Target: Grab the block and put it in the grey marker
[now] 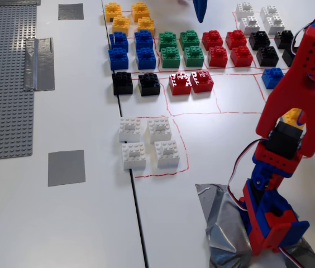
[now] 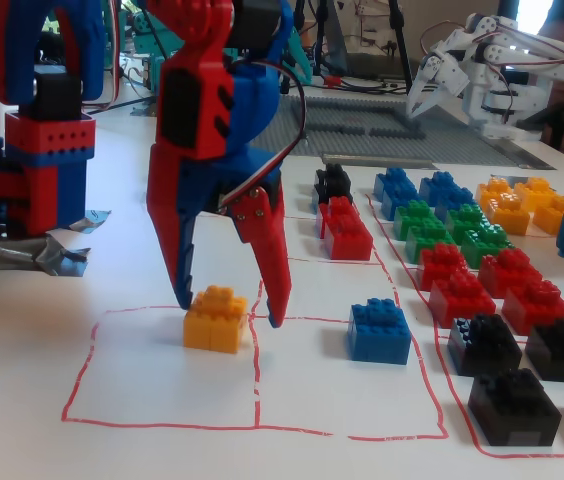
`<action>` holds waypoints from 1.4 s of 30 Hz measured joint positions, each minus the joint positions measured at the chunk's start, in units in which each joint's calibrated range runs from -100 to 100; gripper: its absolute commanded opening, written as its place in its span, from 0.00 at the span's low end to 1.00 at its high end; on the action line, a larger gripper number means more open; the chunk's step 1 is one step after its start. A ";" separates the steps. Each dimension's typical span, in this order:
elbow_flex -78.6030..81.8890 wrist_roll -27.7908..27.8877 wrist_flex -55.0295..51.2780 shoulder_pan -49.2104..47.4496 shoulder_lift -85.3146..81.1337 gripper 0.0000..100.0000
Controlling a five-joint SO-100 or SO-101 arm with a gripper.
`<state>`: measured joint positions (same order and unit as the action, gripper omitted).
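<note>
The orange-yellow block (image 2: 217, 318) stands on the table inside a red-drawn square. My red gripper (image 2: 230, 305) is open and lowered over it, one finger (image 2: 176, 270) on its left and the other (image 2: 274, 290) on its right; neither clearly touches it. In the other fixed view the gripper (image 1: 290, 133) hangs at the right and only the block's top (image 1: 293, 115) shows between the jaws. The grey marker (image 1: 66, 167), a flat square of grey tape, lies far to the left of the gripper in that view, near the baseplate.
Rows of orange, blue, green, red, black and white bricks (image 1: 171, 56) fill the red grid; several white ones (image 1: 149, 142) lie between gripper and marker. A blue brick (image 2: 379, 330) sits beside the block. A second grey square (image 1: 71, 11), a tape strip (image 1: 39, 64) and the grey baseplate (image 1: 1, 84) lie left.
</note>
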<state>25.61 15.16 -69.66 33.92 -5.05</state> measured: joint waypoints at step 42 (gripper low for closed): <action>5.00 -2.64 -5.58 -8.78 -9.09 0.00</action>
<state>30.61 12.53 -75.24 25.14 -14.14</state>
